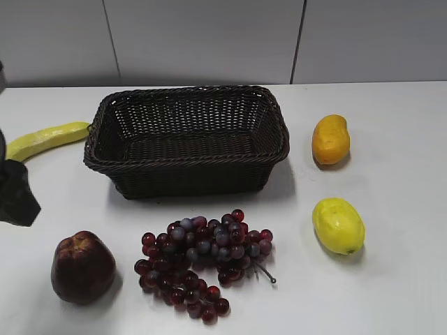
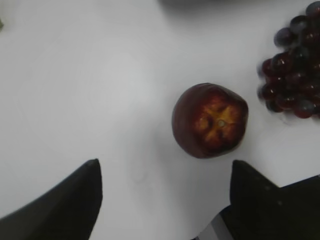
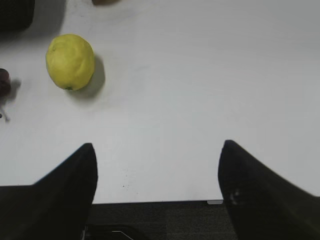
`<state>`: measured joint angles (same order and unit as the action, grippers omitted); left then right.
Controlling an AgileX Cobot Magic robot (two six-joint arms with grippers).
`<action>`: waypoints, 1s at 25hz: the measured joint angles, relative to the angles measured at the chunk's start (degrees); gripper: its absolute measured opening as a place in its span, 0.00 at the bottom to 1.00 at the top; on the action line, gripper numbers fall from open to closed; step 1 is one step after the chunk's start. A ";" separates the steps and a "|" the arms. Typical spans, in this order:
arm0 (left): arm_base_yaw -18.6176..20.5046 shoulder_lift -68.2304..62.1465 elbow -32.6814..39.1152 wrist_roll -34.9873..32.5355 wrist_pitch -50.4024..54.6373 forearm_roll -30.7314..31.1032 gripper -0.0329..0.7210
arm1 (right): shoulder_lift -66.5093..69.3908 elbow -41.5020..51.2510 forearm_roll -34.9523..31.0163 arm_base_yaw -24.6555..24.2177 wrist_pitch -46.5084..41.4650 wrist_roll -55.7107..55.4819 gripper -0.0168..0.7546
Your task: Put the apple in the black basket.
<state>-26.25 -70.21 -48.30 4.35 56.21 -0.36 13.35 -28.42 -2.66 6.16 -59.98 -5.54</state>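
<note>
The dark red apple (image 1: 82, 267) stands on the white table at the front left, left of the grapes. In the left wrist view the apple (image 2: 210, 120) shows its orange dimpled top, ahead of and a little right of my open, empty left gripper (image 2: 164, 167). The left gripper (image 1: 15, 192) shows at the left edge of the exterior view, above and behind the apple. The black basket (image 1: 187, 140), woven wicker and empty, stands at the back middle. My right gripper (image 3: 156, 150) is open and empty over the table's front edge; it is out of the exterior view.
A bunch of dark red grapes (image 1: 202, 260) lies in front of the basket, also in the left wrist view (image 2: 292, 70). A yellow lemon-like fruit (image 1: 338, 225) (image 3: 70, 61) and an orange mango (image 1: 330, 139) lie on the right. A yellow-green banana-like fruit (image 1: 46, 138) lies left of the basket.
</note>
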 joint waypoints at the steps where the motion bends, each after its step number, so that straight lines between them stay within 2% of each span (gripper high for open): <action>1: -1.59 -1.38 -0.36 0.48 -0.53 0.36 0.83 | 0.00 0.00 0.00 0.00 0.00 0.00 0.76; 6: -7.16 -6.71 -0.60 1.51 -3.15 0.36 0.83 | 0.00 0.00 0.00 0.00 0.00 0.00 0.76; 9: -8.93 -9.89 -0.65 1.77 -4.50 0.36 0.83 | 0.00 0.00 0.00 0.00 0.00 0.00 0.76; 25: -9.49 -22.07 -0.65 1.77 -8.47 1.89 0.83 | 0.00 0.00 0.00 0.00 0.00 0.00 0.76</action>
<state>-35.74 -92.29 -48.95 6.12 47.75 1.52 13.35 -28.42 -2.66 6.16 -59.98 -5.54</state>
